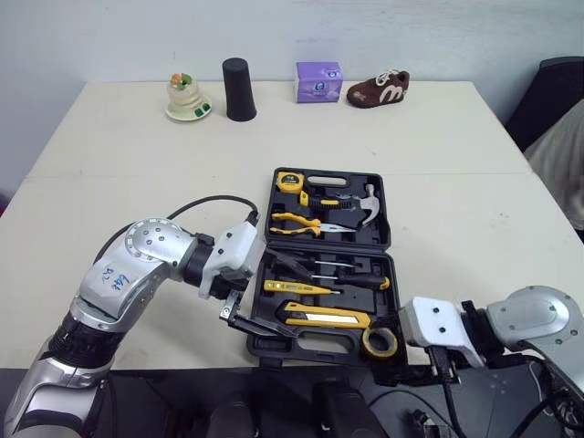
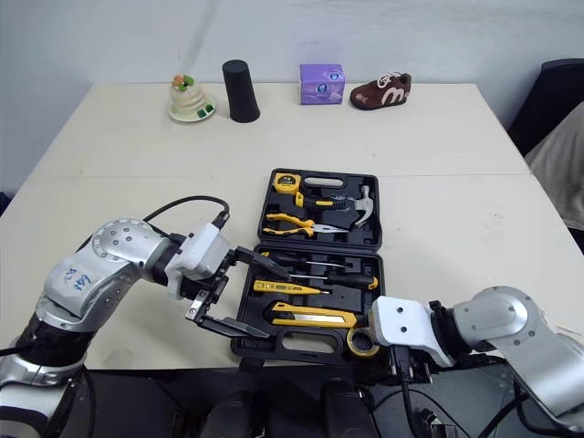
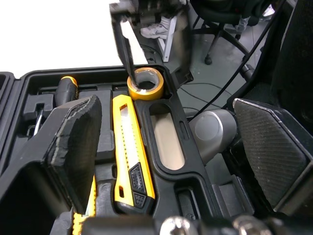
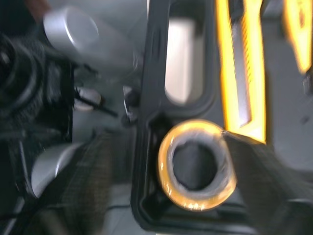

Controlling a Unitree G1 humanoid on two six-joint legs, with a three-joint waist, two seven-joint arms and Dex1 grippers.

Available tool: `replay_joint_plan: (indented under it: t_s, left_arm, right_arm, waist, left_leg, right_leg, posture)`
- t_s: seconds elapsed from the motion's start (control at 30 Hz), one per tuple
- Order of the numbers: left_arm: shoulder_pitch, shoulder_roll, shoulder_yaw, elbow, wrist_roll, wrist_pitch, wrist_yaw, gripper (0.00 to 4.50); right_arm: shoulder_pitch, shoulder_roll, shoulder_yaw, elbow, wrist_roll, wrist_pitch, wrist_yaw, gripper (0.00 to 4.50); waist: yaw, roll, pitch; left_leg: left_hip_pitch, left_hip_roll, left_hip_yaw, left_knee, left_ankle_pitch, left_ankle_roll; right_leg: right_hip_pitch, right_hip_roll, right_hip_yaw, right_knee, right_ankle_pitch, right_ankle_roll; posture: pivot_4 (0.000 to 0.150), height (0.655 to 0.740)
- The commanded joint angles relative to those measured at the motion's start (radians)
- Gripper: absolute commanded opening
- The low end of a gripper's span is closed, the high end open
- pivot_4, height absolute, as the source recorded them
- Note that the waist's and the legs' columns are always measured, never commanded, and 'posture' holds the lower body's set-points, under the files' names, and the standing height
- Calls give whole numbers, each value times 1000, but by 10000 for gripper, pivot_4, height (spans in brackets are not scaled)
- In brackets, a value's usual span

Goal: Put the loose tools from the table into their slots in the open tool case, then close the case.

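My left gripper [image 2: 274,301] hung spread wide over the near left corner of the tool case [image 1: 387,219]; the case lay open at the near edge of the table [image 1: 137,182]; my right gripper [image 4: 168,147] was loose too, one finger on each side of the yellow tape roll [image 1: 380,341] in the case's near right corner.

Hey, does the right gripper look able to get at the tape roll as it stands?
Probably yes. The tape roll sits uncovered in the case's near right corner, and the right gripper hangs open at it, a finger on each side.
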Motion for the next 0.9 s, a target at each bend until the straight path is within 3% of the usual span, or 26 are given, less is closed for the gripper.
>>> replay_joint_plan:
  t_s: [0.03,0.07,0.17,0.37,0.73,0.9]
  left_arm:
    - [-27,-9,18,19,2,-17,-4,45000]
    - [-30,-13,20,27,0,-16,-3,45000]
    - [-37,-24,24,39,-16,-3,1,45000]
    - [-39,-6,30,43,-40,23,-36,45000]
    - [-86,-6,22,73,-26,19,-85,45000]
    - [-89,-6,25,75,-24,18,-84,45000]
  right_arm:
    - [0,36,-96,-1,81,-13,-22,41592]
    - [12,61,-93,8,80,-35,-37,41592]
    - [59,131,-77,24,88,-71,-69,31860]
    - [164,233,-25,134,14,-228,-97,1966]
    - [205,273,63,380,-98,-407,-97,485]
    - [212,262,114,477,-165,-421,-128,485]
  waist:
    - [1,0,0]
    - [2,-1,0]
    - [6,-1,0]
    - [15,-1,0]
    - [18,-3,-2]
    - [17,-7,-3]
  left_leg:
    - [0,0,0,0,0,0]
    - [0,0,0,0,0,0]
    - [0,0,-1,0,0,0]
    - [0,-1,1,1,0,0]
    - [4,0,2,0,0,0]
    - [17,0,2,-3,0,0]
  right_leg:
    - [0,0,0,0,0,0]
    - [0,0,0,0,0,0]
    - [0,0,0,0,0,0]
    - [0,0,-1,0,0,1]
    - [3,1,-2,1,0,1]
    - [16,1,-1,-3,0,0]
  posture:
    - [1500,7304]
    - [1500,7304]
    - [1500,7304]
    - [1500,7304]
    - [1500,7304]
    - [1500,7304]
